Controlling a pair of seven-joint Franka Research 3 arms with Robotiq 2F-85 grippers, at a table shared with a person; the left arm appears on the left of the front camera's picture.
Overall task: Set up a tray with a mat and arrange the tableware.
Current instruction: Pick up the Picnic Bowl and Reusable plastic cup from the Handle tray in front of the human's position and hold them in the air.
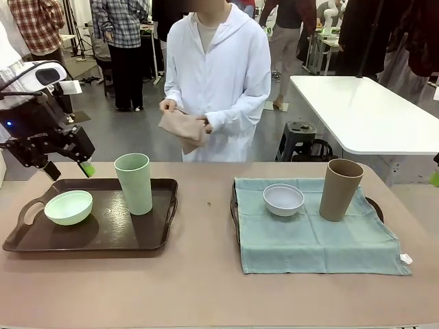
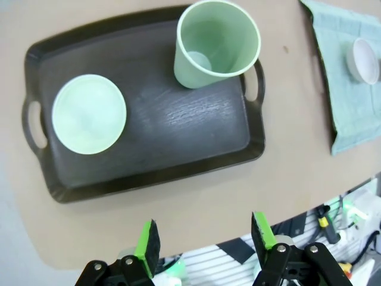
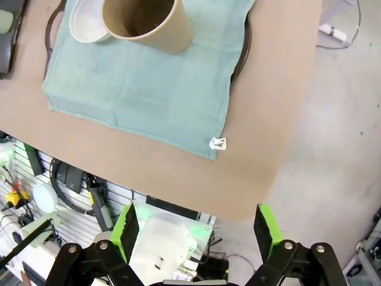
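Right of the dark plastic tray (image 1: 103, 229), a teal cloth mat (image 1: 309, 240) holds the white bowl (image 1: 283, 199) and tall brown cup (image 1: 340, 190); that side seems done; the pale green bowl (image 1: 68, 207) and tall green cup (image 1: 134, 183) stand on this tray, its mat missing; left gripper (image 1: 68, 169) above its far-left corner, right gripper (image 3: 196, 223) well to its right, both spread, empty.

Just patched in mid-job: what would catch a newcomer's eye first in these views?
Two matching sets stand out: a pale green bowl and tall green cup on the bare dark tray at the robot's left, and a white bowl and tall brown cup on the teal mat at its right. Across the table a person holds a folded brown cloth. The left gripper hovers open above the tray's far left corner.
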